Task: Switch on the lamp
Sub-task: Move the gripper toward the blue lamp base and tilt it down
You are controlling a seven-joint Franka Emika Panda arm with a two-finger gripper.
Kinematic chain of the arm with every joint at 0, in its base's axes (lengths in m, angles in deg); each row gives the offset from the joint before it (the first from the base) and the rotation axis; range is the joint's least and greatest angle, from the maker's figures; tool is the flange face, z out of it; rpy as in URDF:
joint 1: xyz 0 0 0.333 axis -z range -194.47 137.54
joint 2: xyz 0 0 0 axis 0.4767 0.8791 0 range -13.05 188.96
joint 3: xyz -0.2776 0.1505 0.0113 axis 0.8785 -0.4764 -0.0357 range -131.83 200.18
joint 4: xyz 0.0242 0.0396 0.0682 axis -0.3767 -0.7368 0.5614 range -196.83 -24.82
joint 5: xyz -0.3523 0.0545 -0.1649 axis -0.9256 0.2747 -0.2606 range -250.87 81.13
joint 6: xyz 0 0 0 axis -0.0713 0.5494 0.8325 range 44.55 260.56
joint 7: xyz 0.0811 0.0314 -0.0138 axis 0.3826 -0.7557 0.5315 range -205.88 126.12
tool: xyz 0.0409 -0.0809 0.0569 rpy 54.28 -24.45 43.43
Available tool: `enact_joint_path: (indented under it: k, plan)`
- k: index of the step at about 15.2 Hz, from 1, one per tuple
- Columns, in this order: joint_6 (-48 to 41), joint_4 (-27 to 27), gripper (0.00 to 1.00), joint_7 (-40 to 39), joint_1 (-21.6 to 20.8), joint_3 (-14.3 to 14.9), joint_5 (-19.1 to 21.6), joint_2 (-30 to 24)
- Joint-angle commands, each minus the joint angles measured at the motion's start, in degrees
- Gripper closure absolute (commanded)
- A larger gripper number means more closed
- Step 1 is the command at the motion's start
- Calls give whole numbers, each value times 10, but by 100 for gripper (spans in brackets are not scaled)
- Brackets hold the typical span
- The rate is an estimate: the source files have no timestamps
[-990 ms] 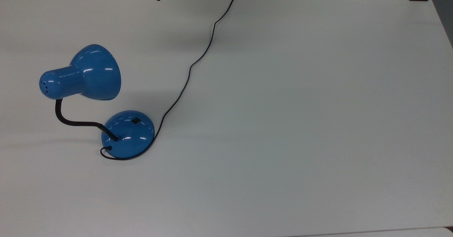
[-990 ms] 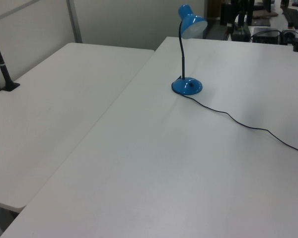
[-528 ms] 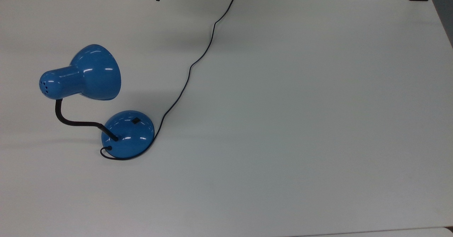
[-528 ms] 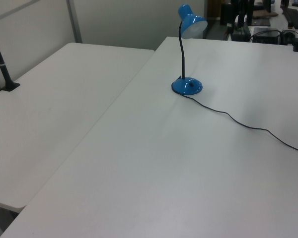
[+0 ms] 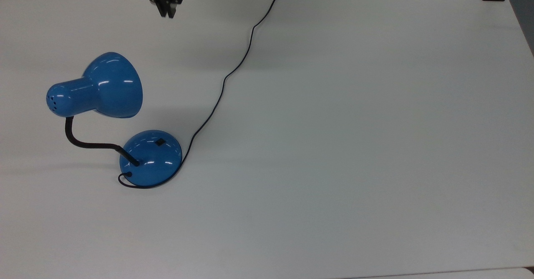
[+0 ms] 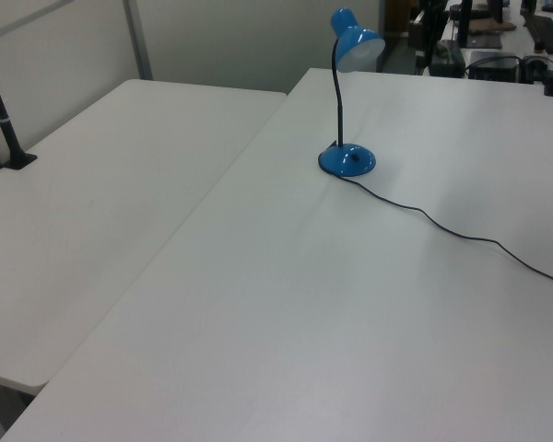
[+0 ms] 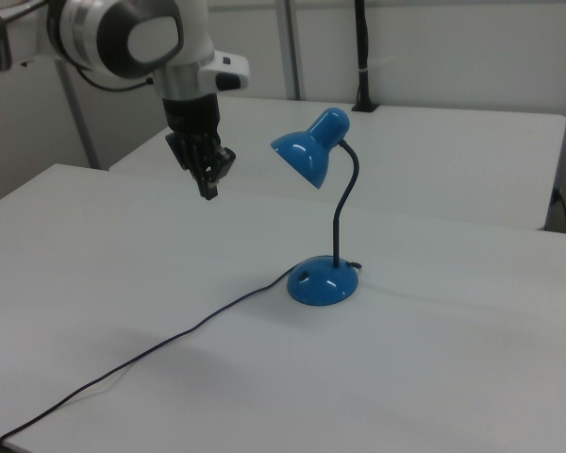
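Hand (image 5: pixel 167 12) cut off by top view's upper edge (finger gap unreadable); cord (image 7: pixel 123 363) leaves right view's bottom.

My robot lab room

I work over big plain white tables (image 6: pixel 120 184) pushed together, with a black pole (image 7: pixel 362 57) clamped on and bare pale walls (image 7: pixel 453 57) behind.

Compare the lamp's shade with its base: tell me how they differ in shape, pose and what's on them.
The shade is bell-shaped and hangs tilted in the air on the gooseneck; the base is a low round dome flat on the table. The base carries a small black switch and the cord leaves from it; the shade has small vent holes at its narrow end. Both are glossy blue.
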Motion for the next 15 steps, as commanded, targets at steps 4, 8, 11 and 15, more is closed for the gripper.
enact_joint_path:
  k: [4, 8, 11, 15]
  plan:
    - [206, -153, 100, 21, -38, 7, 11, -35]
    - [333, -209, 100, 42, -41, 7, 10, -23]
    - [381, -211, 100, 50, -39, 7, 5, 14]
    - [480, -209, 100, 85, -36, 8, -21, 76]
